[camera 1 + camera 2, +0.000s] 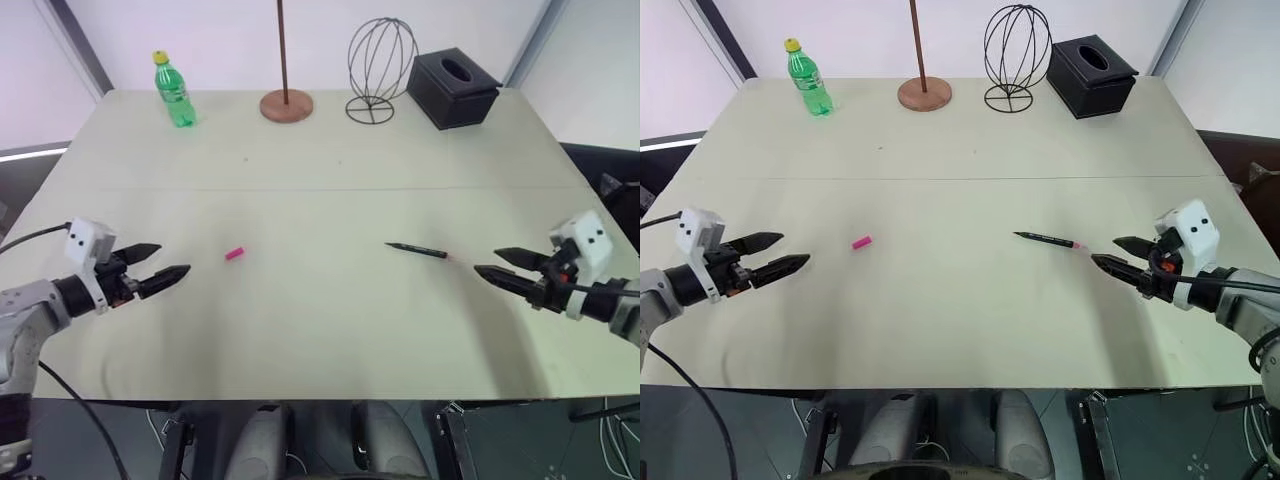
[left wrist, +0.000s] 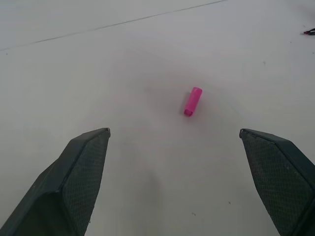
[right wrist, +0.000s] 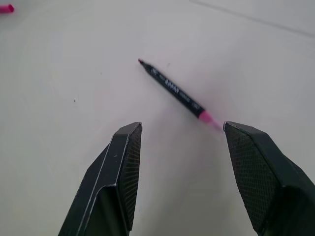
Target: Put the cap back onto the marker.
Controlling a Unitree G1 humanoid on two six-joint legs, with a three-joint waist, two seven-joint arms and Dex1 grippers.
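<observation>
The left gripper is being held low over the table, pointing inward, its fingers spread wide and empty. The cap is lying just ahead of it, untouched. The marker is lying right of centre, well apart from the cap; white lettering on its barrel cannot be read. The right gripper is being held just beside the marker's pink end, fingers apart, gripping nothing.

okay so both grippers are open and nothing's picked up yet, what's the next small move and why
Probably ease the open right gripper forward to straddle the thin dark marker, whose pink end lies just ahead. The tiny pink plastic cap lies apart on the table, ahead of the open left gripper.
</observation>
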